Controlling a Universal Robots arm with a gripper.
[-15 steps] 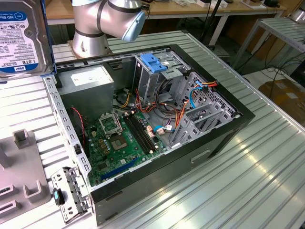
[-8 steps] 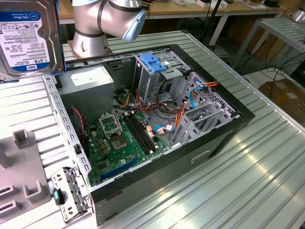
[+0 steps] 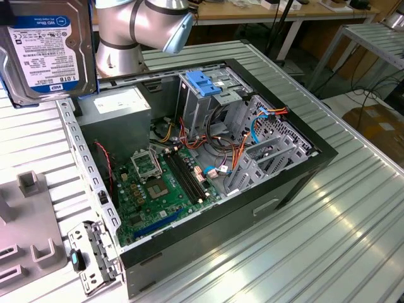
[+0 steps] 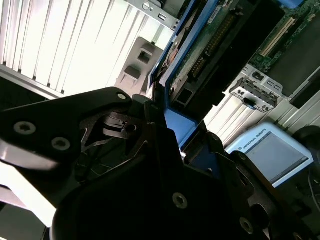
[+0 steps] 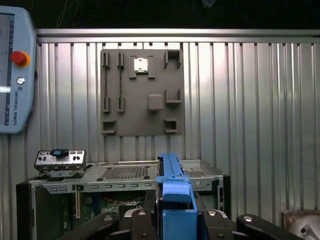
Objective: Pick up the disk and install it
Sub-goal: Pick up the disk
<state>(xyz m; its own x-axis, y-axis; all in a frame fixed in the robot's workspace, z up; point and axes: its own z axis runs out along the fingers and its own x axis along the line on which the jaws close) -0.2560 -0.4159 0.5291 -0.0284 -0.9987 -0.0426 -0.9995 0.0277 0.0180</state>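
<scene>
Silver metal and a white label with a blue band face the camera in the exterior view, where the disk (image 3: 47, 50) is raised off the table (image 3: 328, 240) at the exterior view's left, beside the grey arm (image 3: 139, 25). It is well apart from the open computer case (image 3: 303, 183). In the first wrist view the gripper (image 5: 176, 220) is clamped on the disk, with its black jaws closed against either side of the blue plastic rail and the disk seen edge-on between them. In the second wrist view the same blue rail runs straight into the gripper's black body, and the disk's green circuit-board side juts out beyond the jaws. The case lies on its side on the ribbed metal table with its cover off. That leaves the motherboard (image 3: 158, 189) bare, and coloured cables are bunched near the drive cage (image 3: 202, 110). A blue-handled bracket (image 3: 203, 82) sits on top of that cage, with nothing touching it. A grey fixture plate (image 5: 142, 92) with raised blocks and slots lies flat on the table beyond the case in the first wrist view, and a control tablet (image 5: 15, 75) with a red button lies at the edge of that picture. A small metal bracket (image 3: 95, 255) rests just beside the near corner of the case in the exterior view.
</scene>
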